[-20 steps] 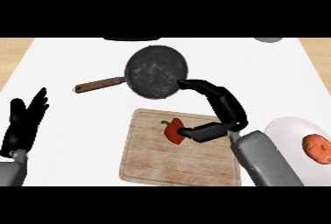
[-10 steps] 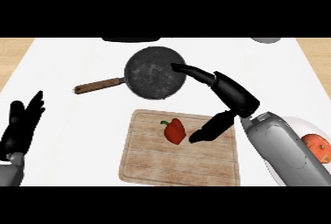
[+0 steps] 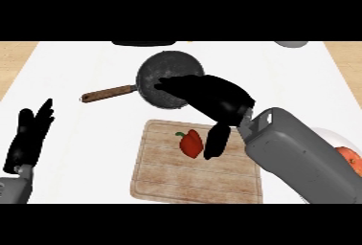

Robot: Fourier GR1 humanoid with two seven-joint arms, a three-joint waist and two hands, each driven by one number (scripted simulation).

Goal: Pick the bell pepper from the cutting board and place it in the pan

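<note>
- Counter top (image 3: 78, 62) is plain white, with a strip of tan wood showing at both the left and right edges up near the back.
- At the far edge there's a dark, flat thing (image 3: 145, 43) that's cut off by the view, so can't really say what it is. A grey rounded object (image 3: 291, 44) peeks in at the far right corner, also cut off.
- Over on the right edge, partly behind the grey right forearm (image 3: 300, 153), a white plate (image 3: 332, 136) shows with something orange (image 3: 351, 159) on it. Mostly hidden, so no clue what the orange thing is.
- The pan (image 3: 157, 79) is dark and round, sitting beyond the cutting board (image 3: 194, 174), with its brown wooden handle (image 3: 107, 93) sticking out to the left.
- The right hand (image 3: 212, 98) is what's blocking stuff: it hangs over the near right part of the pan and the far right corner of the board. Fingers are spread out toward the pan, the thumb points down alongside the pepper, and nothing is in its grasp.
- Bell pepper (image 3: 190, 143) is red with a little green stem at the top left, kind of a tapered, lumpy shape. It's lying on the light wooden board, in the far half, right beside the thumb. Can't tell if the thumb is actually touching it.
- Left hand (image 3: 27, 139) is resting open at the left edge, fingers straight and pointing up, well apart from everything.
</note>
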